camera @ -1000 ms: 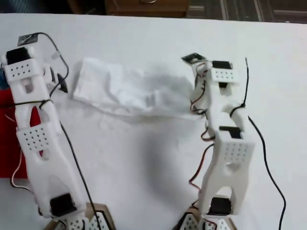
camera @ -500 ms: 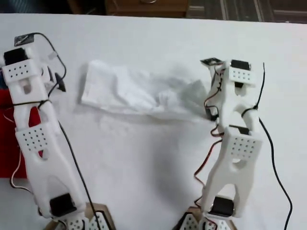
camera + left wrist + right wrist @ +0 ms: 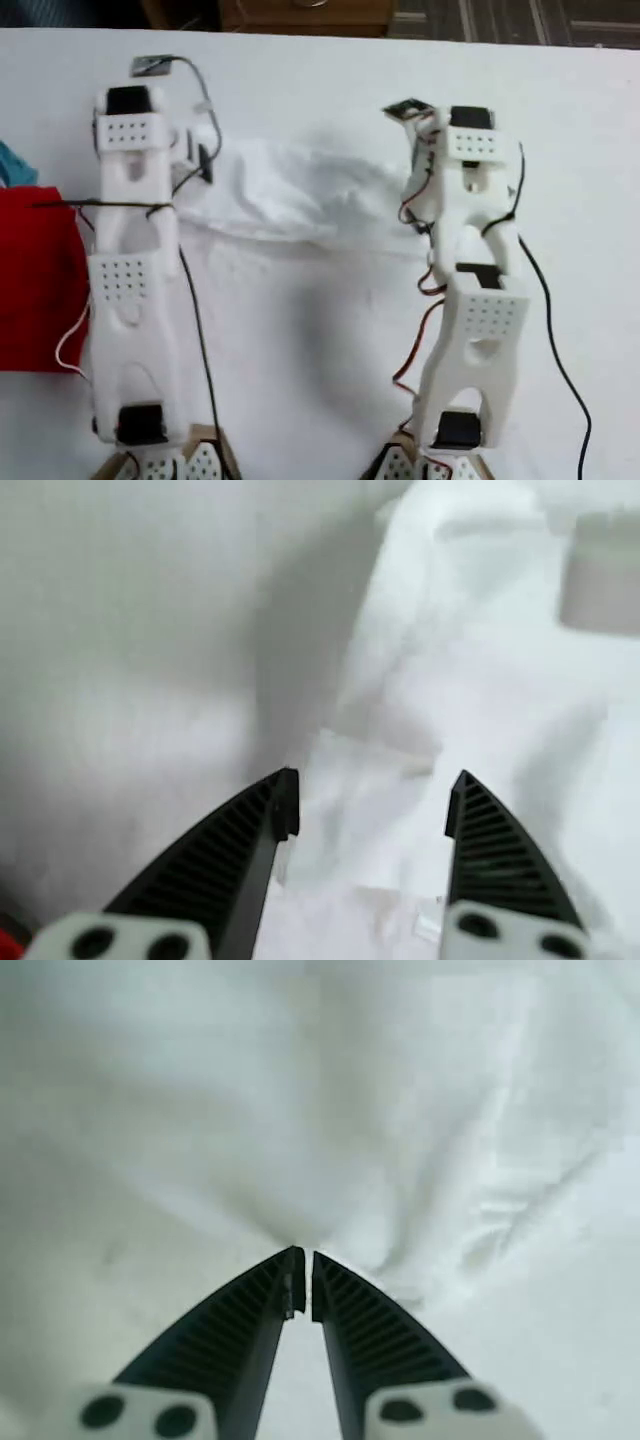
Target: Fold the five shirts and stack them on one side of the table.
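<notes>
Cloth soft and crumpled, the white shirt [image 3: 300, 190] lies toward 12 o'clock on the table [image 3: 310, 340]. Over its 9 o'clock end hangs the left gripper [image 3: 372, 805], ribbed jaws apart; the right gripper [image 3: 302, 1282] pinches puckered cloth at 3 o'clock.

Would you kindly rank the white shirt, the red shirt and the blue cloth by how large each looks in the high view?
1. white shirt, the widest spread.
2. red shirt, close behind; the picture's edge cuts it off, so this ranking is unsure.
3. blue cloth, a small scrap at the same edge.
</notes>
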Robot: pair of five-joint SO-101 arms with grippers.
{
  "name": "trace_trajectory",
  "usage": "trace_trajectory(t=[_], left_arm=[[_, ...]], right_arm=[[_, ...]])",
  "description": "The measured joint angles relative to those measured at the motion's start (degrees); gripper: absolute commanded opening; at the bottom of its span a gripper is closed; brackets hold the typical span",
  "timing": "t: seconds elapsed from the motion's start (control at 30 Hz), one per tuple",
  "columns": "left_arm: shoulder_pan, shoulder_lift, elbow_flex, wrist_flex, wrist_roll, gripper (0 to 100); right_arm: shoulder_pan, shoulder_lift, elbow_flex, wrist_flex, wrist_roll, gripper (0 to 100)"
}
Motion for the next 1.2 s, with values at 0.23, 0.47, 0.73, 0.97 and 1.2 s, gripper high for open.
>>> trace_trajectory(t=[0.23,0.47,0.73,0.97,1.2], left_arm=[[-0.2,5.6,-0.4,-1.4,0.2,28],[-1.7,6.2,-0.4,-1.1,0.2,28],[-1.2,9.2,-1.6,-1.2,-0.2,28],[4.4,9.8,-2.0,1.2,-0.2,13],[8.6,9.7,0.4,1.2,-0.4,2]], right_arm=[[-1.6,0.0,0.0,0.0,0.0,1.9],[-1.8,0.0,0.0,0.0,0.0,1.9],[-1.8,0.0,0.0,0.0,0.0,1.9],[-2.2,0.0,0.0,0.0,0.0,1.9],[-3.3,0.0,-1.7,0.0,0.0,1.9]])
